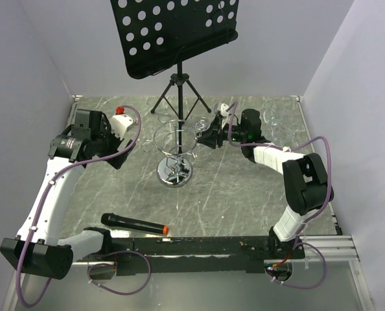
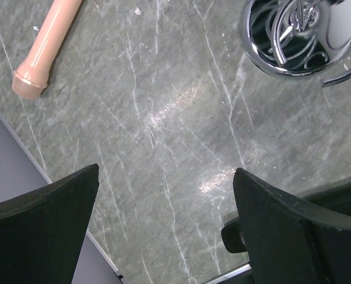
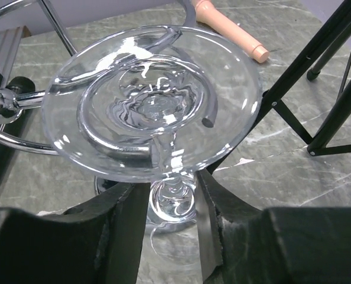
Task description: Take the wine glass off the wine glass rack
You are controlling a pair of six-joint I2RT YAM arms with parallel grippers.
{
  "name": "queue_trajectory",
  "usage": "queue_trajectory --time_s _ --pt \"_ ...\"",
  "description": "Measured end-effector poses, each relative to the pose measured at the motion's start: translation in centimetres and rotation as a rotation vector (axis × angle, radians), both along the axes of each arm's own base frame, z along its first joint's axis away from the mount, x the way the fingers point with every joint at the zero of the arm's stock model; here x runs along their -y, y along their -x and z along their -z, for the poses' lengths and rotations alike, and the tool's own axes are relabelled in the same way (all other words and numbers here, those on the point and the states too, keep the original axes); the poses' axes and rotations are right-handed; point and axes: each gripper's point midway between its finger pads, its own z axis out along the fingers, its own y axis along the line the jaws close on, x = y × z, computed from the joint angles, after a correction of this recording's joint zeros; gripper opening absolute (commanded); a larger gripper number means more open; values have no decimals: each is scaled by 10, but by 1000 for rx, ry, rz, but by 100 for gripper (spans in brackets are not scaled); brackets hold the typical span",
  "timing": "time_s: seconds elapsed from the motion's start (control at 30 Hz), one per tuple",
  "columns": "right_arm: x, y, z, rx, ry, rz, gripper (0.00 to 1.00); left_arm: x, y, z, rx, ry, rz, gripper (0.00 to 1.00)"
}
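Observation:
The clear wine glass (image 3: 158, 100) hangs upside down from the wine glass rack (image 1: 175, 146), its round foot resting on a chrome wire loop (image 3: 10, 103). My right gripper (image 3: 171, 201) is just under the foot, one finger on each side of the thin stem. Its jaws are narrow but open, with small gaps still showing. From the top view the right gripper (image 1: 209, 135) is at the rack's right side. Over the marble left of the rack's shiny base (image 2: 299, 35), my left gripper (image 2: 163, 177) is wide open and holds nothing.
A black music stand (image 1: 173, 32) on a tripod stands behind the rack, its legs (image 3: 317, 89) close to my right gripper. A microphone (image 1: 134, 225) lies near the front edge. White walls enclose the table on three sides.

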Motion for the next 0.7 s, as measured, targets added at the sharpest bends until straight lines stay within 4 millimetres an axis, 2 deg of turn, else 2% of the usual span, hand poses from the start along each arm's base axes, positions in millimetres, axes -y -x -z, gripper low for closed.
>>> queue_trajectory --time_s 0.07,0.17,0.2,0.27,0.7 --pt "0 0 0 -7 -3 1 35 0 0 0 2 0 0 100" --pt "-1 0 -1 -11 -7 0 22 0 0 -1 4 1 0 100" --pt "-1 0 -1 -12 -7 1 17 0 0 -1 5 1 1 100" --pt "-1 0 -2 -10 -9 0 0 0 1 -2 7 2 1 100" --pt "3 -1 -16 -18 -7 51 0 6 -8 -8 45 35 22 100"
